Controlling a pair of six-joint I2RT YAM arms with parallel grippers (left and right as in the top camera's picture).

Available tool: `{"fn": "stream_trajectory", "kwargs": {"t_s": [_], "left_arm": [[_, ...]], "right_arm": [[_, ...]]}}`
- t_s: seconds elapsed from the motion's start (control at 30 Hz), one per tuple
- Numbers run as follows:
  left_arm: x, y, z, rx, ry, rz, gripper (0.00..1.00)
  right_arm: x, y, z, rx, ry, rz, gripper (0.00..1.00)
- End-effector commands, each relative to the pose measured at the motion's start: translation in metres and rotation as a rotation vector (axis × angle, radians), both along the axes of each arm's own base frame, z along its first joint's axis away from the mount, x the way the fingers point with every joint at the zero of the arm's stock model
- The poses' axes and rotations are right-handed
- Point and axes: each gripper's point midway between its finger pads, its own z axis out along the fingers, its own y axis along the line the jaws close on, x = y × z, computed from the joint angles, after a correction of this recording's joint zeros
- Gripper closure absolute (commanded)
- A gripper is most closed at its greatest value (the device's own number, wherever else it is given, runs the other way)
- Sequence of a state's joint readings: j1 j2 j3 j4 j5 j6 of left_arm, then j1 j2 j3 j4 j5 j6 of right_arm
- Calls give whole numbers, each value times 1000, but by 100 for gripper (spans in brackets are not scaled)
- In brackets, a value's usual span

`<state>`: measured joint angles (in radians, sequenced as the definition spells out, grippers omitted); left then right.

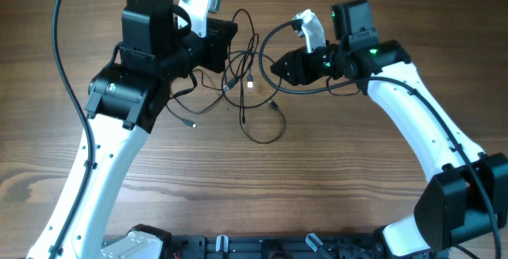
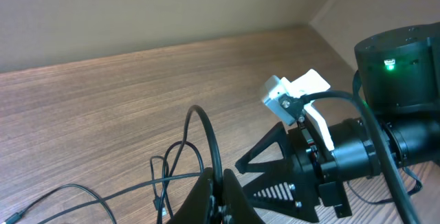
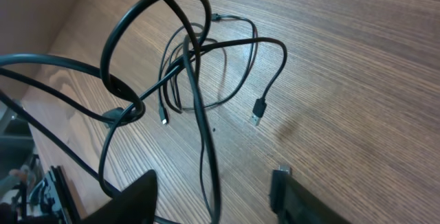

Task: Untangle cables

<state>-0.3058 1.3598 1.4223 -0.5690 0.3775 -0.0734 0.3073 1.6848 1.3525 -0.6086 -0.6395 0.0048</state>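
1: Two arms are seen over the desk (image 1: pixel 357 172); where are the cables (image 1: pixel 242 76) found?
2: They are found in a loose tangle on the desk between the two arms, toward the far side, with one wide loop laid nearer.
1: How are the jaws of the left gripper (image 2: pixel 220 186) set?
2: They are pressed together, and one strand of the cables is pinched at their tips; from there it is arched up and back down to the desk, as shown in the left wrist view.
1: And the right gripper (image 3: pixel 213 193)?
2: Its jaws are spread, and nothing is clamped. Two strands are seen passing through the gap between the fingers (image 3: pixel 141 196), untouched as far as can be told.
1: Are any plug ends made out?
2: A flat plug (image 3: pixel 258 110) is laid on the wood just beside the tangle in the right wrist view, and a smaller plug (image 3: pixel 163 119) is seen inside the loops. How many cables are knotted cannot be told.
1: How are the grippers placed to one another?
2: They are pointed toward each other across the tangle, near but apart
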Motion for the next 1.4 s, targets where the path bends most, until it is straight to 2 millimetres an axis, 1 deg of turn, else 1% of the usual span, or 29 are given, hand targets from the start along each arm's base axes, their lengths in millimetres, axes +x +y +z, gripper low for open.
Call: {"fn": "stream_trajectory", "kwargs": {"t_s": [0.0,0.13,0.17,0.2,0.23,0.3,0.33,0.37,0.4,0.43,0.5,0.53,0.6,0.73,0.8,0.9,0.97,1.03,1.07,1.13,1.17,1.3,1.37], "left_arm": [[1,1,4,-7,-10,12,96],[3,1,8,-13,-27,12,96],[3,1,8,-13,-27,13,96],[3,1,8,-13,-27,13,96],[3,1,8,-13,-27,13,96],[3,1,8,-13,-28,14,96],[3,2,8,-13,-28,15,96],[3,2,8,-12,-28,15,96],[5,3,8,-7,-30,26,96],[7,6,7,2,-33,43,96],[13,17,5,34,-42,108,96],[18,26,5,57,-51,156,96],[23,36,5,77,-62,184,96],[30,59,4,81,-55,240,96],[30,66,0,87,-41,256,96],[30,69,-2,91,-30,262,96],[30,69,-2,91,-28,262,96],[31,75,-3,93,-25,276,96],[32,81,-4,95,-18,290,96],[32,86,-6,98,-8,302,96],[32,90,-8,100,-2,312,96],[34,103,-8,101,3,343,96],[35,110,-8,102,4,360,96]], "right_arm": [[1,10,-7,-24,6,-6,43],[-5,22,-21,-24,3,24,43],[-4,22,-24,-29,5,19,46],[1,21,-27,-38,10,-8,46],[3,20,-30,-49,7,-21,51],[9,15,-38,-77,17,-56,72],[11,13,-44,-94,30,-80,84],[15,7,-50,-121,45,-125,95],[24,-11,-60,-197,70,-257,96],[29,-28,-67,-260,80,-353,96],[32,-68,-78,-396,104,-534,96],[30,-95,-84,-478,124,-625,96],[27,-129,-88,-565,150,-708,96],[27,-187,-91,-622,204,-836,96],[28,-218,-92,-619,232,-909,96],[25,-257,-95,-619,275,-1000,96],[22,-276,-97,-619,297,-1043,96],[15,-298,-100,-625,322,-1095,96],[8,-314,-103,-644,339,-1132,96],[-2,-330,-110,-673,360,-1169,96],[-11,-341,-116,-700,376,-1197,96],[-24,-361,-128,-693,410,-1283,96],[-31,-372,-130,-701,426,-1333,96]]}}
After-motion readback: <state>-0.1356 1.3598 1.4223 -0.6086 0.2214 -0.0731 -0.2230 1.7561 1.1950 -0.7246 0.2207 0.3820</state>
